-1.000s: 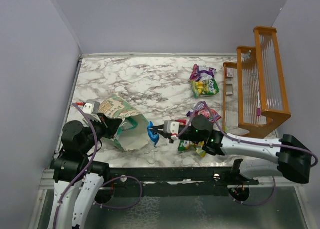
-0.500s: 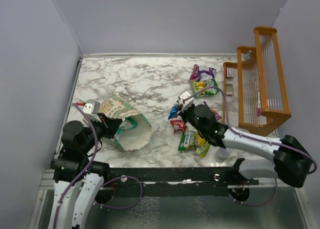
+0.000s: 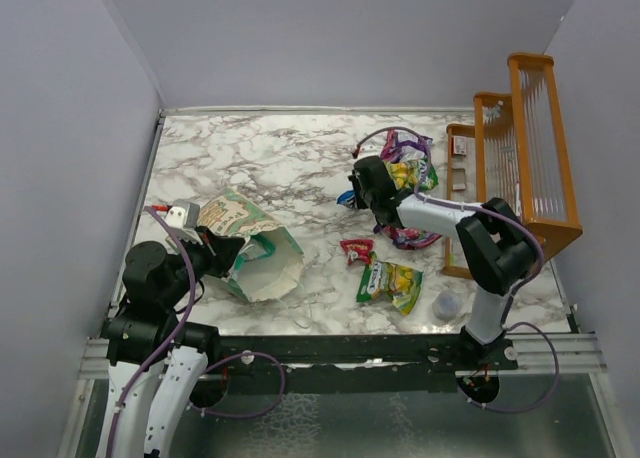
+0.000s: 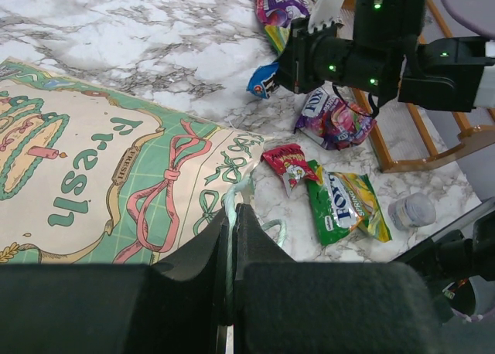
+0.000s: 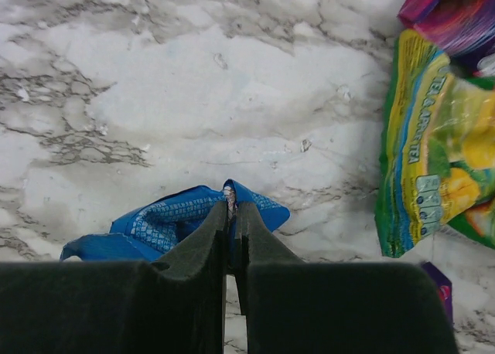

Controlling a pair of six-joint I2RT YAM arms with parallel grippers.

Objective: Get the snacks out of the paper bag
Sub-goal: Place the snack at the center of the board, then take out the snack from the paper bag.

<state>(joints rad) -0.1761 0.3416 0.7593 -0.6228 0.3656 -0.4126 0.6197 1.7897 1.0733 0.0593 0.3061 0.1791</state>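
Note:
The mint-green paper bag [image 3: 240, 240] lies on its side at the left, its white mouth facing right. My left gripper [image 3: 222, 252] is shut on the bag's string handle [image 4: 230, 202] at the rim. My right gripper [image 3: 351, 195] is shut on a blue snack packet [image 3: 344, 201], held low over the marble far from the bag; it shows in the right wrist view [image 5: 158, 224] pinched by its top edge. Out on the table lie a red packet [image 3: 356, 249], a green-yellow packet [image 3: 391, 281], a purple-pink packet [image 3: 411, 235] and a green-yellow packet [image 3: 411, 174].
An orange wooden rack [image 3: 520, 158] stands along the right edge. A small clear round jar [image 3: 446, 304] sits near the front right. A purple packet [image 3: 400, 143] lies at the back by the rack. Grey walls close in the table.
My right gripper carried the blue packet from the bag's mouth away to the middle of the table, beside the back snack pile. The left gripper and the bag have not moved.

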